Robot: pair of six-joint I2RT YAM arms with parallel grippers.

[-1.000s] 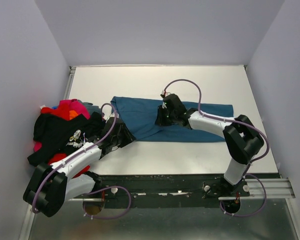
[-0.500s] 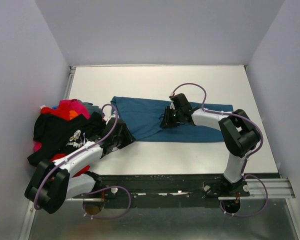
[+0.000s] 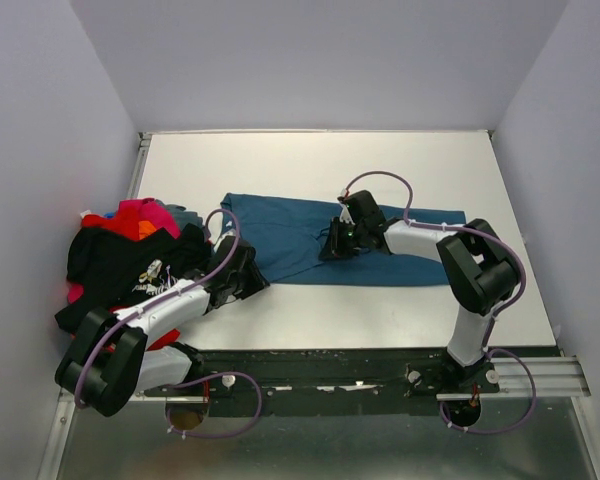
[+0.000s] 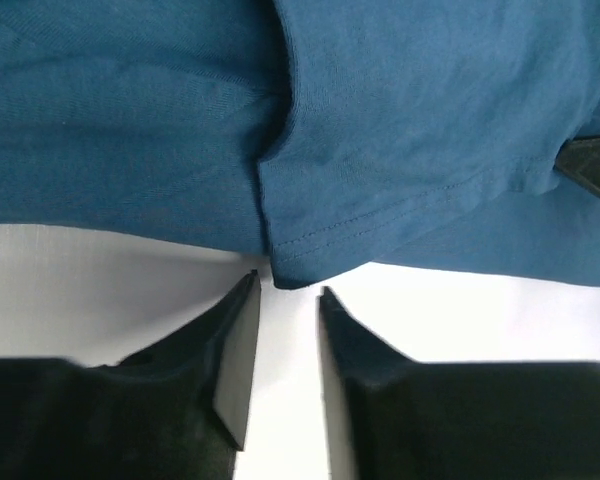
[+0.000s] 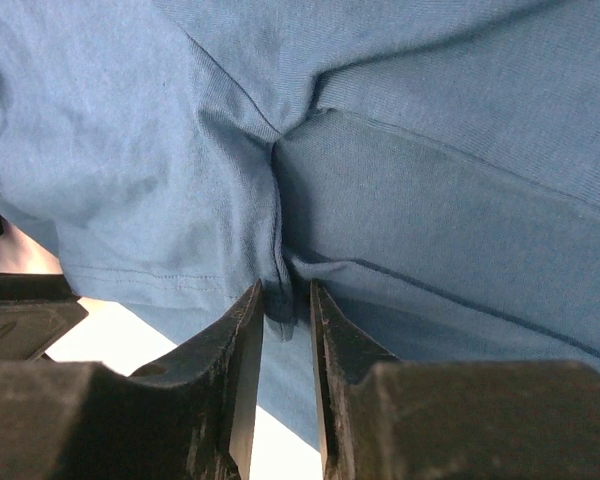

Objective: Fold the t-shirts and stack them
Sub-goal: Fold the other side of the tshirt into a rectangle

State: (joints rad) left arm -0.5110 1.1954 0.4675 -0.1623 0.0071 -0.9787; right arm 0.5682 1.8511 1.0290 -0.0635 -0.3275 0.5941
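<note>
A teal-blue t-shirt (image 3: 280,230) lies spread across the middle of the white table. My right gripper (image 3: 327,250) is down on its middle, shut on a pinched fold of the teal cloth (image 5: 280,290). My left gripper (image 3: 262,283) sits at the shirt's near left corner. In the left wrist view its jaws stand a little apart with only bare table between them. The hemmed corner (image 4: 300,262) lies just ahead of the tips. The black shirt with white print (image 3: 120,265) lies on a heap with red (image 3: 105,222), magenta (image 3: 145,212) and orange (image 3: 146,231) ones at the left.
The heap of shirts lies against the left wall (image 3: 40,180), beside my left arm. White table (image 3: 310,160) shows behind the teal shirt, and a strip (image 3: 380,315) shows in front of it. A black rail (image 3: 330,365) runs along the near edge.
My right gripper has turned slightly and come down a little on the shirt's middle, and a fold is gathered there. My left gripper has edged slightly towards the shirt's corner.
</note>
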